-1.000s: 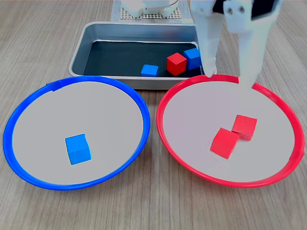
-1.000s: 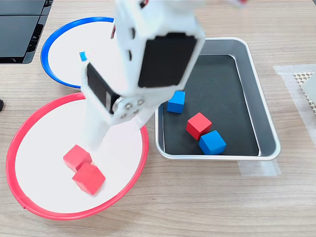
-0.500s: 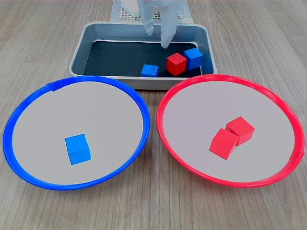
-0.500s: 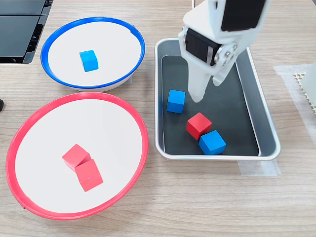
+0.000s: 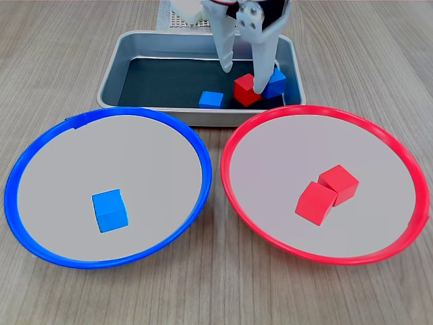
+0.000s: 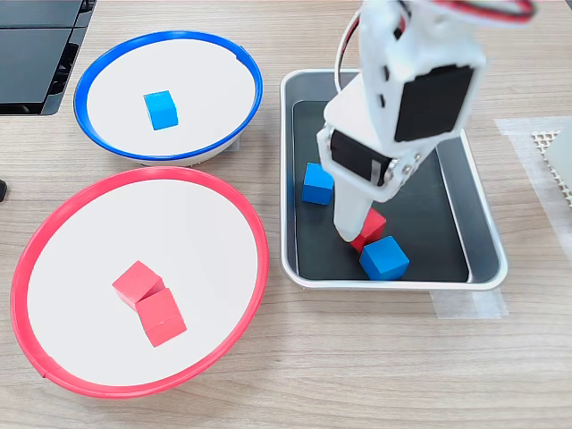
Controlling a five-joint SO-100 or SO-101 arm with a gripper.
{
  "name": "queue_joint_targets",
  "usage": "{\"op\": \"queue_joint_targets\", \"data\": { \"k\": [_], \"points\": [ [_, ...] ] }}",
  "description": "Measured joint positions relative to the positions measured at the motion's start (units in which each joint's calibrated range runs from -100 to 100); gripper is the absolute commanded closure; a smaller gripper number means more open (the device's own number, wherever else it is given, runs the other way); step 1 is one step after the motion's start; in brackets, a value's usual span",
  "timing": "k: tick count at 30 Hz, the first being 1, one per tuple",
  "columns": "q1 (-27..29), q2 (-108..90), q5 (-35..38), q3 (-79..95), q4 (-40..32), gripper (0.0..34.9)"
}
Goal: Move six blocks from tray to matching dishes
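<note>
In the first exterior view, going left to right, the blue-rimmed dish (image 5: 108, 186) sits on the wooden counter (image 5: 61, 54) with one blue cube (image 5: 109, 210) on its grey centre. Behind it stands the silver tray (image 5: 115, 64), and on the tray's black bottom lie a small blue cube (image 5: 211, 99), a red cube (image 5: 244, 90) and, just beside that on the first exterior view's right, a larger blue cube (image 5: 276, 82). The white gripper (image 5: 243, 71) reaches down into the tray with its jaws spread apart: one fingertip is on the far left side of the red cube, the other comes down between the red cube and the larger blue one, so the red cube lies between the fingers. Whether the fingers touch it cannot be told. The red-rimmed dish (image 5: 328, 183) on the right holds two red cubes (image 5: 327, 193), touching each other.

No brand, label or writing is legible in either view.
</note>
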Motion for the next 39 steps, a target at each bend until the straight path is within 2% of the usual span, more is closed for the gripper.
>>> {"op": "queue_joint_targets", "data": {
  "k": [4,5,7,8,9,13,17,20,22,23,26,27,28,30,31,32,34,35,39],
  "points": [
    [-1.95,2.81,-0.78,-0.27,-0.08,21.2],
    [-2.39,3.75,-0.93,-0.91,-0.49,24.4],
    [-2.30,4.18,-1.07,-1.27,-0.49,26.9],
    [-1.86,4.52,-1.07,-1.63,-0.24,32.2],
    [-1.77,4.77,-1.07,-2.00,-0.49,34.6],
    [-2.57,5.37,-1.07,-4.90,1.39,34.7],
    [-0.88,4.35,-0.73,-15.61,11.75,34.7],
    [-1.86,4.60,-5.57,-30.13,12.40,34.7],
    [-2.48,5.80,-7.81,-35.12,10.03,34.6],
    [-3.19,8.27,-10.45,-40.20,8.81,33.5],
    [-3.98,13.64,-13.82,-44.46,3.43,24.5],
    [-4.07,14.49,-14.21,-44.65,2.12,19.3],
    [-4.25,16.45,-14.60,-44.65,0.41,15.8],
    [-4.34,17.22,-14.60,-44.65,-1.06,16.0],
    [-4.34,17.39,-14.60,-43.74,-1.71,17.2],
    [-4.34,17.39,-14.60,-43.28,-1.88,19.8],
    [-4.25,17.39,-14.31,-41.56,-1.96,27.7],
    [-4.25,17.39,-14.07,-41.02,-1.88,34.6],
    [-1.50,11.25,-11.53,-35.39,2.85,34.6]
  ]
}}
